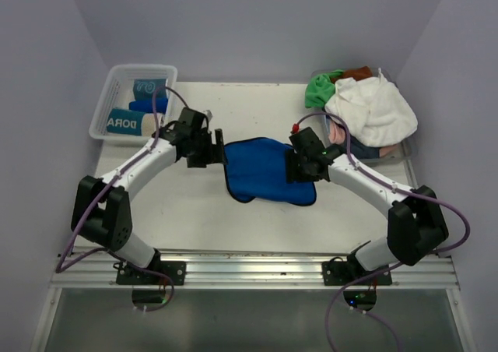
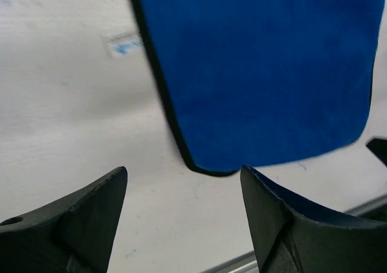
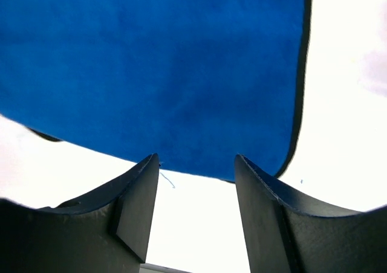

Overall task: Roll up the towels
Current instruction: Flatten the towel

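With left gripper (image 2: pixel 184 177) and right gripper (image 3: pixel 196 164) both apart and empty, I'd pinch the limp, royal blue towel (image 1: pixel 268 169) at its near hem.

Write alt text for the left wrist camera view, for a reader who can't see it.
A royal blue towel with dark edging lies flat on the white table, its rounded corner just beyond the open left claw. The claw holds nothing.

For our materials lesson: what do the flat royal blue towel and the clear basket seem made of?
Royal blue towel: soft cloth, matte, faintly fuzzy, with a dark bound edge. Clear basket: likely rigid plastic, translucent, with rolled towels showing through its wall.
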